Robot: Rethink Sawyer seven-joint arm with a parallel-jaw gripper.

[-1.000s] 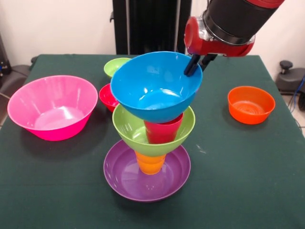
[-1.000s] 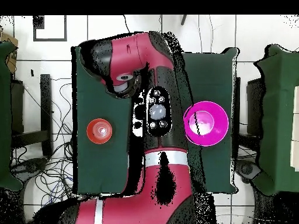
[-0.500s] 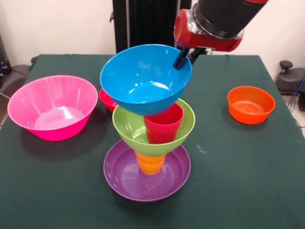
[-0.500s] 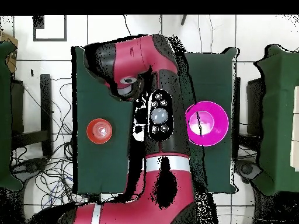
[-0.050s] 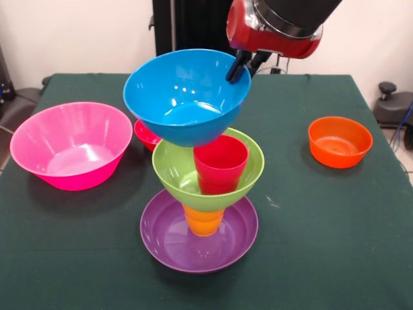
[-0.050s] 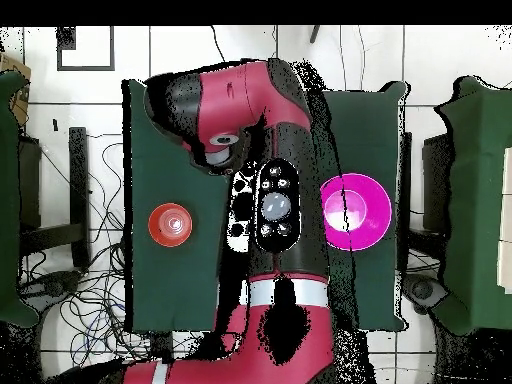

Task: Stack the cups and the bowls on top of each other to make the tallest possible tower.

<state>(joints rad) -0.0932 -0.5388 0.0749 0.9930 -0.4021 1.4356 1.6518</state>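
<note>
Blue bowl higher, in fingers

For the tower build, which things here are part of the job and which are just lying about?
Job:
purple bowl
orange cup
lime green bowl
red cup
blue bowl, held by pincer
pink bowl
small orange bowl
small red bowl

Lying about:
green tablecloth

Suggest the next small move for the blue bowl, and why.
Probably shift it back over the red cup and lower. The gripper pinches the blue bowl by its rim, held up and off to one side of the cup.
</note>
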